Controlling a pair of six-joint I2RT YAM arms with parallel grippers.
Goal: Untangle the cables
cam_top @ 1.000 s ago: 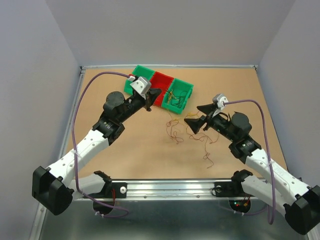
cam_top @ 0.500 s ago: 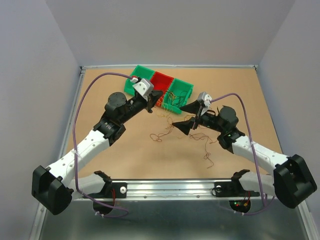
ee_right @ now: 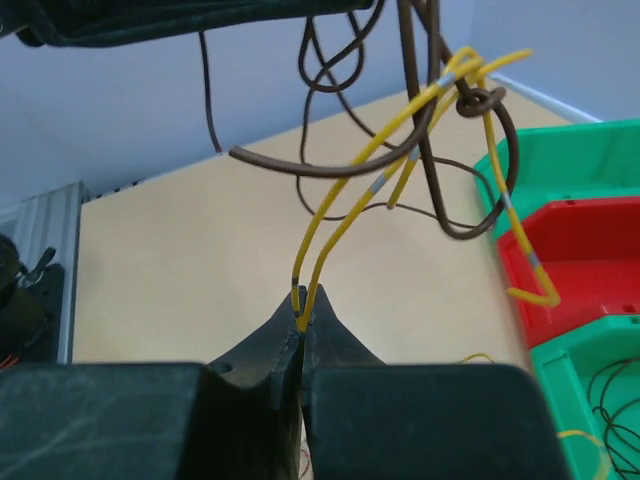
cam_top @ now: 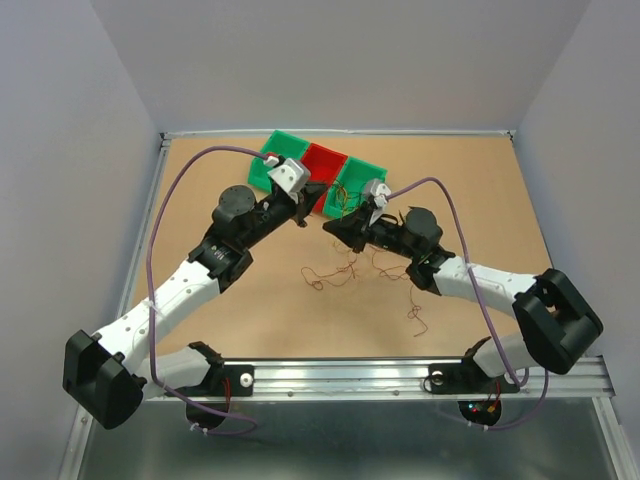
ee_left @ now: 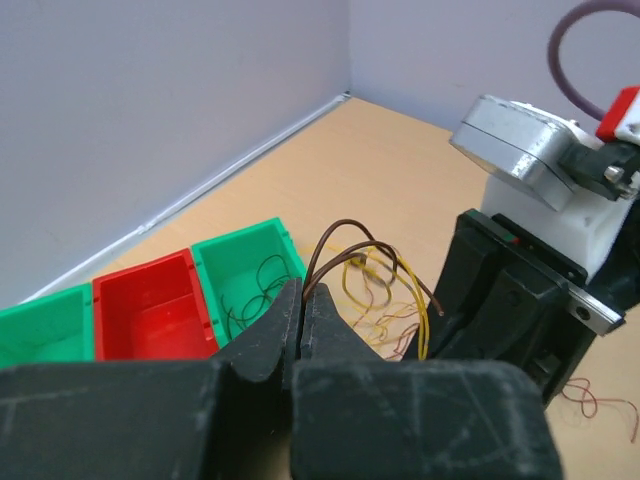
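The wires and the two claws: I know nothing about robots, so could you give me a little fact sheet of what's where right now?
Left gripper: shut on a brown wire
Right gripper: shut on a yellow wire
Tangle: the two are knotted together, hanging in the air between the grippers
Loose wires: lying on the table
Bins: a red bin between two green ones; the right green bin holds a few wires
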